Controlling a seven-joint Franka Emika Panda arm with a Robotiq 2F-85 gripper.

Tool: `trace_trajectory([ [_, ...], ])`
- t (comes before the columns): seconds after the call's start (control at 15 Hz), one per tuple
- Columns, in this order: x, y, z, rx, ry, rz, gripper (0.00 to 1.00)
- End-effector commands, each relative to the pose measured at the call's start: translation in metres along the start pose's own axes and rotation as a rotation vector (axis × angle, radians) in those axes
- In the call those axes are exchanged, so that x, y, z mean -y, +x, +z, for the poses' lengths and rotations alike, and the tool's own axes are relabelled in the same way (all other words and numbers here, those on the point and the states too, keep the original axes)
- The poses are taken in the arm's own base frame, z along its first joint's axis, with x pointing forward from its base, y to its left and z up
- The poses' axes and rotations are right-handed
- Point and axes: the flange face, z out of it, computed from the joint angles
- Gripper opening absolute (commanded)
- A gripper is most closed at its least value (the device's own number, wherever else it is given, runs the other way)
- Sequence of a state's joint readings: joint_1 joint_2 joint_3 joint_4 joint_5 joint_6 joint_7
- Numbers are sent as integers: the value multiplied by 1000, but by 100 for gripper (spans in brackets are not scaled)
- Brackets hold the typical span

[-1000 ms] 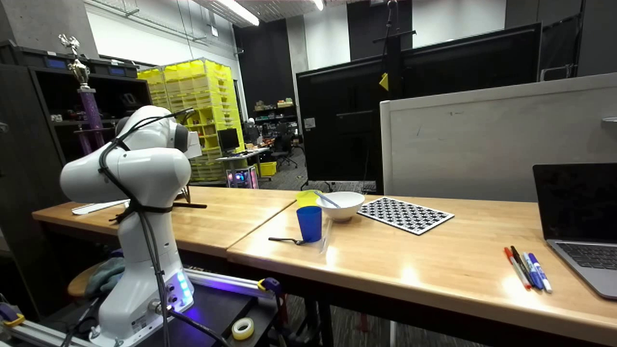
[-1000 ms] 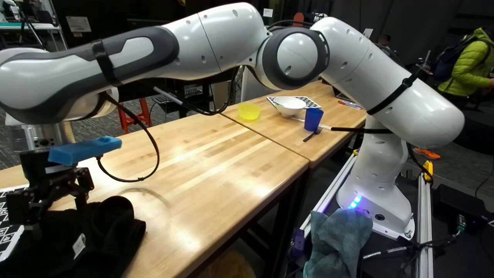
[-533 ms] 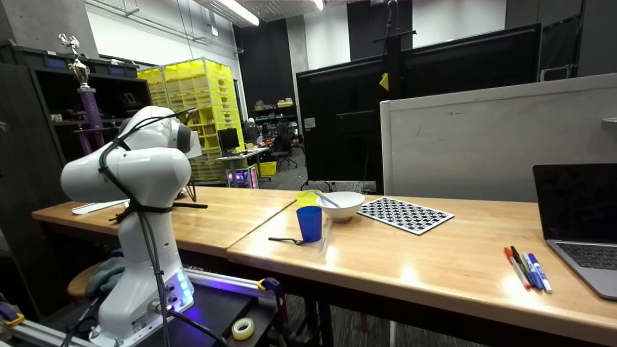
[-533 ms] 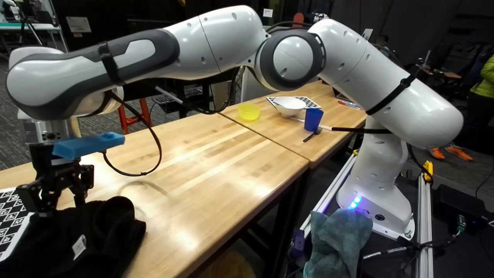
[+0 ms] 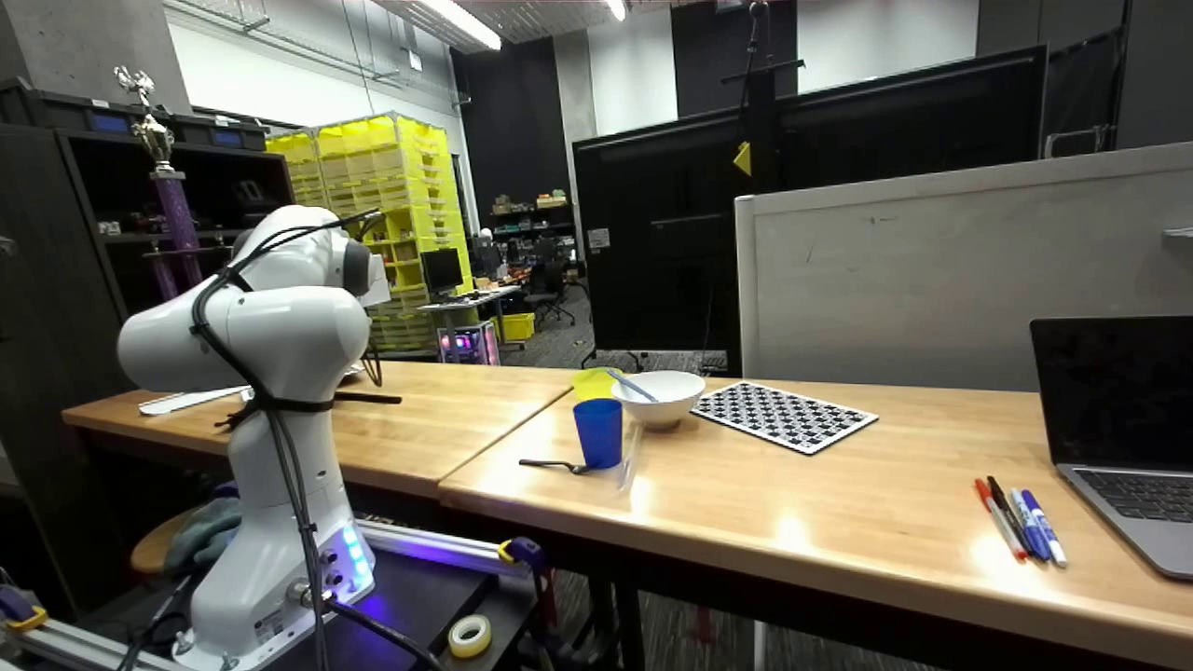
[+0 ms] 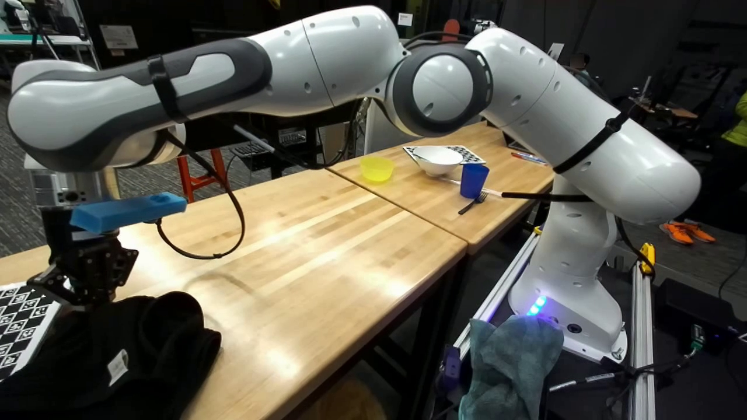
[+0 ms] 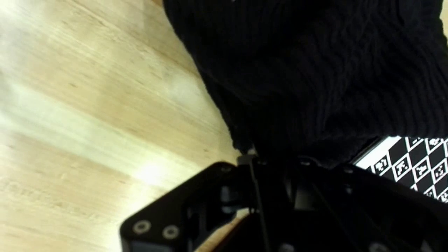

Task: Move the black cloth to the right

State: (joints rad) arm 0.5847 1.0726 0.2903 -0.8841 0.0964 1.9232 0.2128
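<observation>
The black cloth (image 6: 157,350) lies crumpled at the near left of the table in an exterior view, a white label on it. It is ribbed and fills the upper part of the wrist view, where the cloth (image 7: 308,70) narrows into folds at the fingertips. My gripper (image 6: 86,304) points down at the cloth's far edge, shut, with a fold of the cloth pinched between its fingers. From the wrist, the gripper (image 7: 274,162) shows dark against dark, so the exact grip line is hard to make out. The other exterior view angle hides cloth and gripper behind the arm (image 5: 252,335).
A checkered board (image 6: 23,326) lies partly under the cloth's left side. Farther along the table stand a yellow bowl (image 6: 377,169), a white bowl (image 6: 437,160), a blue cup (image 6: 474,179) and a fork (image 6: 474,202). A teal towel (image 6: 513,361) hangs by the robot's base.
The fingers have come together on the cloth. The gripper has shifted slightly, staying at about the same height. The cloth's edge has drawn inward, baring more of the checkered board.
</observation>
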Motion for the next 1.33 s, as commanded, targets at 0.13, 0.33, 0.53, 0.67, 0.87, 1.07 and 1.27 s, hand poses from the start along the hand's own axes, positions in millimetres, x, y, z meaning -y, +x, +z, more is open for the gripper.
trace_trajectory([
  [0.13, -10, -3, -5, 12, -82, 94, 1],
  [0.33, -26, -4, -1, 29, -113, 171, 2],
  [0.53, -38, -8, -2, 55, -141, 243, 2],
  [0.67, -45, -12, -5, 72, -156, 291, 2],
  [0.87, -56, -20, -9, 96, -182, 359, 2],
  [1.07, -68, -29, -10, 107, -204, 411, 2],
  [1.27, -77, -40, -11, 120, -226, 447, 2],
])
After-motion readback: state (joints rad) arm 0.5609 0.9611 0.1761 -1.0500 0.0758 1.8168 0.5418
